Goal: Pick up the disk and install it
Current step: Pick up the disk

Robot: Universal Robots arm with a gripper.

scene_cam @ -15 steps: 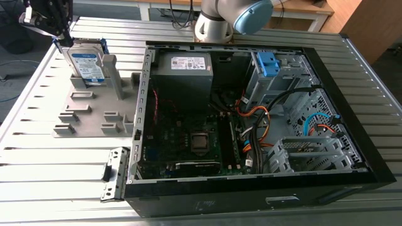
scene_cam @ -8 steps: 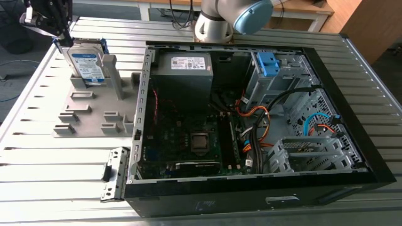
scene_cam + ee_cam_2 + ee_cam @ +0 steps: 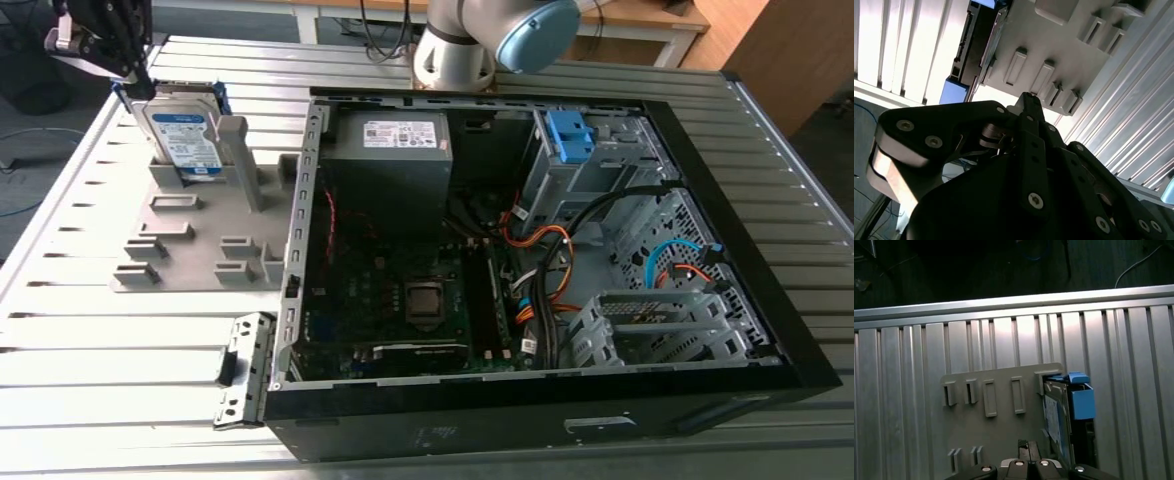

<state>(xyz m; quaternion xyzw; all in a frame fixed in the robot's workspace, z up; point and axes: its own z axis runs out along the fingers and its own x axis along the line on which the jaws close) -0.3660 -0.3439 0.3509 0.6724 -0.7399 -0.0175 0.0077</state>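
Observation:
The disk (image 3: 184,140), silver with a white-and-blue label and a blue carrier frame, stands upright on edge in a slot of the grey holder (image 3: 187,245), at the exterior view's left of the open computer case (image 3: 694,190). My gripper (image 3: 131,68) hangs just above and in front of the disk's top corner, apart from it. Its fingers meet at one tip in both wrist views, with nothing between them. In the first wrist view the disk (image 3: 1056,422) stands beside the gripper (image 3: 1029,445). The second wrist view has the disk's edge (image 3: 976,40) beyond the gripper (image 3: 1026,97).
The case lies open on the slatted metal table (image 3: 80,340), with motherboard, cables and a grey power supply (image 3: 390,150) inside. A bare blue bracket (image 3: 570,135) sits in the case's drive bay. The arm's base (image 3: 481,40) stands behind the case. The holder (image 3: 1004,435) has several empty slots.

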